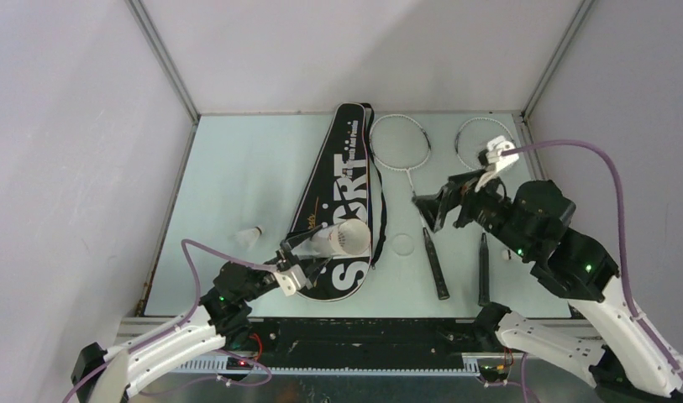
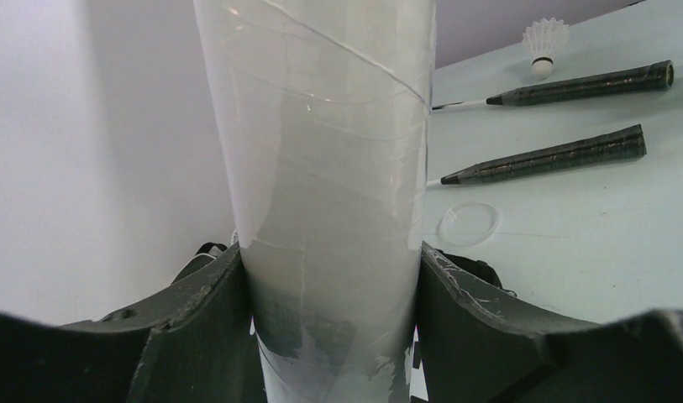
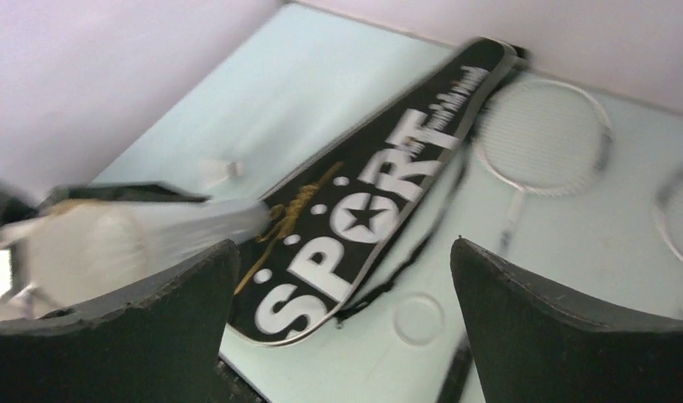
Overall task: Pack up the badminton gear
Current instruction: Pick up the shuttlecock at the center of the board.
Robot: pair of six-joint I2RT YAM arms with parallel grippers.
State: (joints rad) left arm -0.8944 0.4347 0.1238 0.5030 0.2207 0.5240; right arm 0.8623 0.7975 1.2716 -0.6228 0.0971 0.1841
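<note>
My left gripper (image 1: 300, 256) is shut on the long white tube (image 1: 342, 239) and holds it over the wide end of the black "SPORT" bag (image 1: 342, 180). In the left wrist view the tube (image 2: 321, 126) fills the gap between both fingers. My right gripper (image 1: 434, 206) is open and empty, raised above the racket shafts and facing the bag (image 3: 380, 193). Two silver rackets lie right of the bag, heads (image 1: 399, 143) (image 1: 480, 138) far and black handles (image 1: 435, 264) (image 1: 484, 269) near. One shuttlecock (image 1: 250, 237) lies left of the bag, another (image 2: 545, 40) right of the handles.
A clear round lid (image 1: 402, 244) lies flat between the bag and the nearer racket handle. Grey walls close the table on three sides. A purple cable (image 1: 611, 193) loops over my right arm.
</note>
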